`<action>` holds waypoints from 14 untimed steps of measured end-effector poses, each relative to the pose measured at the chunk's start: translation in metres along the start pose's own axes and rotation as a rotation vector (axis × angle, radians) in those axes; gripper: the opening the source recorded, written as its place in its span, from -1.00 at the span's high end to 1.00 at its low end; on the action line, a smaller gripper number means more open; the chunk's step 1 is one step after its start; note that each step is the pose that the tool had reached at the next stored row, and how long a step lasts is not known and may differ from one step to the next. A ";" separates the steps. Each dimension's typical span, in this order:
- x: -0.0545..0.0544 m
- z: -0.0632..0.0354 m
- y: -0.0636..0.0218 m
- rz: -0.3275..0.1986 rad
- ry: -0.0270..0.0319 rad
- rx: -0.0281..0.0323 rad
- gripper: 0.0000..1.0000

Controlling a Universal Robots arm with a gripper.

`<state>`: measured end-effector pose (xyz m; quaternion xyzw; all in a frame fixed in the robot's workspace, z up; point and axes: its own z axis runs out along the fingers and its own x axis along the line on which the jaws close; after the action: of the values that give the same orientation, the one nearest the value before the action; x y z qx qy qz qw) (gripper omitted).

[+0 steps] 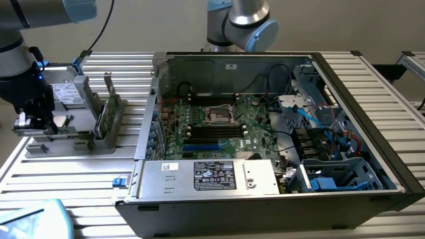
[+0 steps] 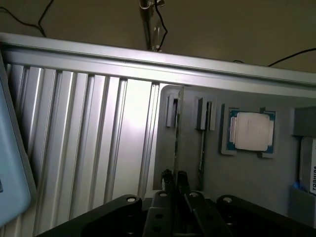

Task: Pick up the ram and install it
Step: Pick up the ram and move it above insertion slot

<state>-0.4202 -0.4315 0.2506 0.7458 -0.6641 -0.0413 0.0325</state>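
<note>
The ram (image 2: pixel 176 133) is a thin dark stick seen edge-on, held above the grey holder (image 2: pixel 247 182). My gripper (image 2: pixel 175 177) has its two black fingertips pressed close on either side of the stick's near end, shut on it. In the exterior view my gripper (image 1: pixel 28 130) hangs over the end of the holder (image 1: pixel 73 144) at that view's left, on the ribbed table. The open computer case (image 1: pixel 371 149) lies to the exterior view's right, with black memory slots (image 1: pixel 214 130) on its motherboard.
A second thin stick (image 2: pixel 202 148) stands in the neighbouring slot, and a processor chip (image 2: pixel 250 131) lies in a recess beyond it. A green card with a metal bracket (image 1: pixel 105 117) stands in the holder's end nearest the case. Another robot arm (image 1: pixel 242 22) rises behind the case. A pale blue object (image 1: pixel 33 219) lies at the table's front.
</note>
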 end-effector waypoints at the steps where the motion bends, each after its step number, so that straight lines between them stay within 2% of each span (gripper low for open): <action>1: 0.000 -0.0035 -0.0009 0.000 -0.0004 -0.0020 0.73; 11: 0.006 -0.0399 -0.0209 0.000 -0.0043 -0.0200 0.73; 14: 0.007 -0.0521 -0.0279 0.000 -0.0056 -0.0236 0.73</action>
<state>-0.3863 -0.4359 0.2994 0.7454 -0.6635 -0.0512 0.0394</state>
